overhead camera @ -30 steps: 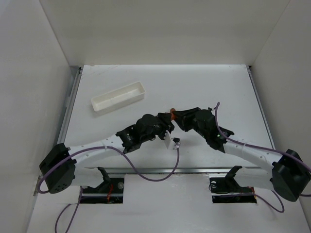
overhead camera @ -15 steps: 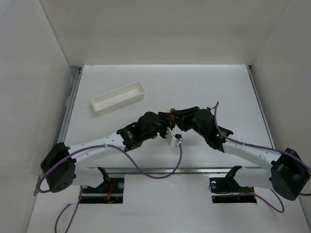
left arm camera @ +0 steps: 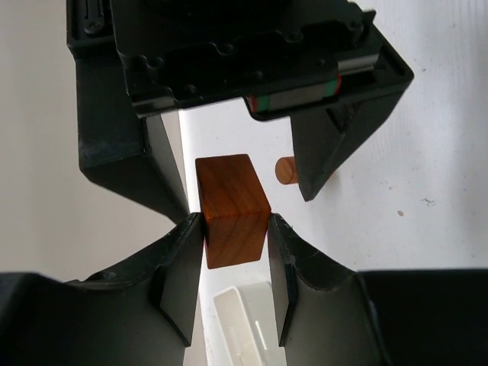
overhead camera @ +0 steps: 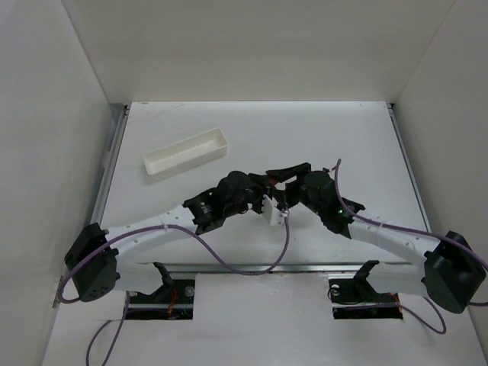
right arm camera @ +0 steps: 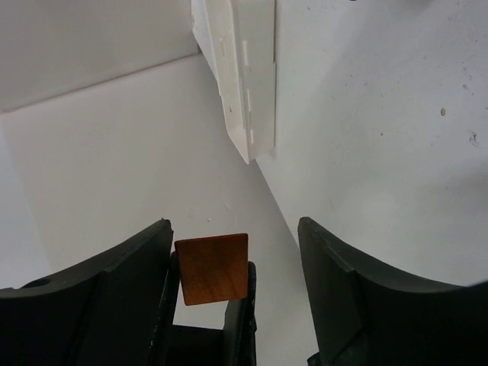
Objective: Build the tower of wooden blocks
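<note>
Clamped a wood block [left arm camera: 229,206] between the left gripper's [left arm camera: 235,229] narrow jaws, pads flat against two opposite faces. Held the right gripper's [right arm camera: 232,229] jaws wide to either side of that same block, one finger just beside it, the other well apart; could not tell whether the nearer one touched. Showed a small round orange-brown piece [left arm camera: 285,169] just beyond the block, partly screened by a right finger. Met near the middle of the bench [overhead camera: 343,130], both wrists covering the block almost wholly from above. Found the long white tray [overhead camera: 191,160] well apart, toward the far left corner, askew to the edges.
</note>
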